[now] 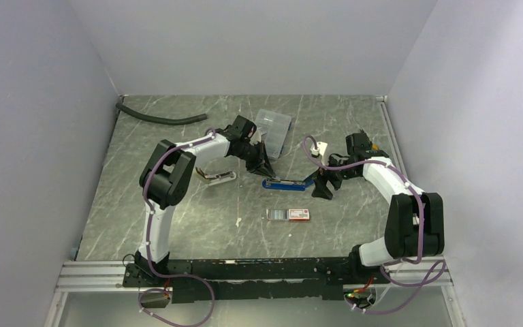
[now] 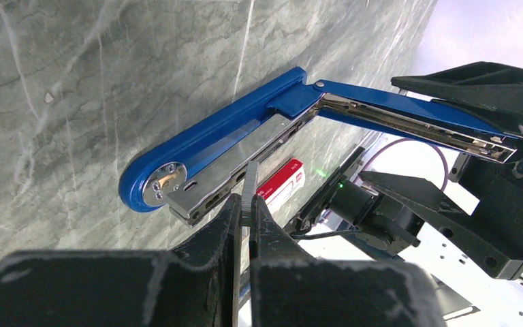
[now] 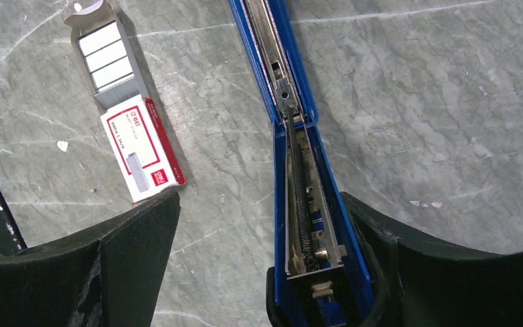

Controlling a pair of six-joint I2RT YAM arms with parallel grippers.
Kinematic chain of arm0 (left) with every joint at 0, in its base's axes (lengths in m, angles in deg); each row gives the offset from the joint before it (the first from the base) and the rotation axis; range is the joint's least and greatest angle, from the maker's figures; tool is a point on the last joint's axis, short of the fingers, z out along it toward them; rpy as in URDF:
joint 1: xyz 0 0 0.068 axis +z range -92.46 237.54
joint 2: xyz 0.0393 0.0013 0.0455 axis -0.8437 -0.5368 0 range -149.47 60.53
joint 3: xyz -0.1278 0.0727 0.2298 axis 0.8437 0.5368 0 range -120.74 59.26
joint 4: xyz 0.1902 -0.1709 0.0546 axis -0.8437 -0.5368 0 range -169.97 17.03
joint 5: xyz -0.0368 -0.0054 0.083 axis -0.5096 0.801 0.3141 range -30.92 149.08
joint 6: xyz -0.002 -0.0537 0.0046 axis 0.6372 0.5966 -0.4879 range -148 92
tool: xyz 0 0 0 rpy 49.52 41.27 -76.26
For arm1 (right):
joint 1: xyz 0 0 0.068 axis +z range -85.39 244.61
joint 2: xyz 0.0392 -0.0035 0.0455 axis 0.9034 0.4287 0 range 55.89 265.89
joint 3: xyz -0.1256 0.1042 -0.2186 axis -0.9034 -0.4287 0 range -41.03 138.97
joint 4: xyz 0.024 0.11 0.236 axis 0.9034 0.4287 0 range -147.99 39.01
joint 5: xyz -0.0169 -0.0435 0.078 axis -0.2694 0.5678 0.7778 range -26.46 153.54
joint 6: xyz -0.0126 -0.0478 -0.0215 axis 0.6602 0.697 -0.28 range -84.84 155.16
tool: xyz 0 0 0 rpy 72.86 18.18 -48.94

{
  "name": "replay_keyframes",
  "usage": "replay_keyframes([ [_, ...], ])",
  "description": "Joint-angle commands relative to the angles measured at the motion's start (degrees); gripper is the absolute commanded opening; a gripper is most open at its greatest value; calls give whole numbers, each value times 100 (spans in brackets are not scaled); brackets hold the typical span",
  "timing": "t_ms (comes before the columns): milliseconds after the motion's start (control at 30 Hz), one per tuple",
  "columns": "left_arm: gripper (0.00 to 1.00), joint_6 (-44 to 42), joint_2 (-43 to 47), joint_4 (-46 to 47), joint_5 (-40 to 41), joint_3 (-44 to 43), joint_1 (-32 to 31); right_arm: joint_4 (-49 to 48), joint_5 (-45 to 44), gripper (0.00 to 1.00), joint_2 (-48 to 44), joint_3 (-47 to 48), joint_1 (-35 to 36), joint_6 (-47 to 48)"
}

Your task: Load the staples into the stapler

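The blue stapler (image 1: 284, 182) lies opened on the table. Its silver magazine channel (image 2: 245, 158) is exposed and its top arm (image 2: 415, 117) is raised. My left gripper (image 2: 247, 204) is shut on a thin grey strip of staples (image 2: 249, 182), held upright just above the front of the channel. My right gripper (image 3: 262, 204) stands wide open around the top arm (image 3: 306, 204), which rests against its right finger. The staple box (image 3: 143, 150), white with red, lies beside its grey tray holding more staples (image 3: 109, 58).
A clear compartment case (image 1: 273, 129) sits behind my left gripper (image 1: 262, 167). A black hose (image 1: 160, 117) lies at the back left. A small metal tool (image 1: 216, 178) rests left of the stapler. The staple box (image 1: 289, 214) is in front of it.
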Motion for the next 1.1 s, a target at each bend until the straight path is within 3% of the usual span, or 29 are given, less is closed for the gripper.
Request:
replay_keyframes([
  [0, 3, -64, 238, 62, -62, 24, -16, 34, 175, 87, 3, 210, -22, 110],
  [1067, 3, -68, -17, -8, 8, -68, -5, 31, 153, 87, -6, 203, -22, 119],
])
